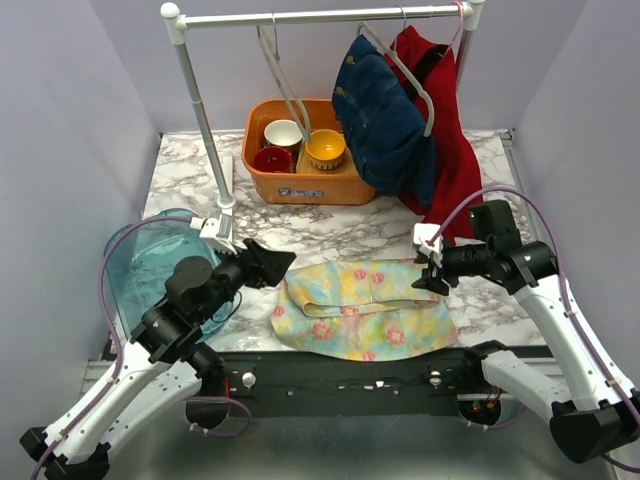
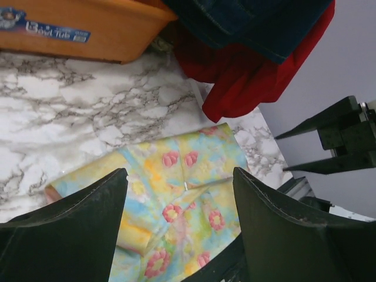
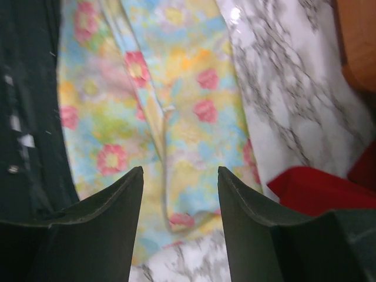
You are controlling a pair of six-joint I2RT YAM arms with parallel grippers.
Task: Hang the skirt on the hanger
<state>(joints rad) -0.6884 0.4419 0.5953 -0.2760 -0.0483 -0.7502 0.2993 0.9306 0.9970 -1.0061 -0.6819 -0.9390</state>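
Only the overhead view is taking in the whole white marble-patterned table and the white pipe clothes rail rising behind the orange plastic tub. A red garment and a blue denim garment are hanging just right of the tub, blocking that side, and an empty white plastic hanger is hanging above it. The pastel floral fabric skirt is lying flat in front of the tub. The wrist views are showing the left gripper and right gripper with jaws released, grasping nothing.
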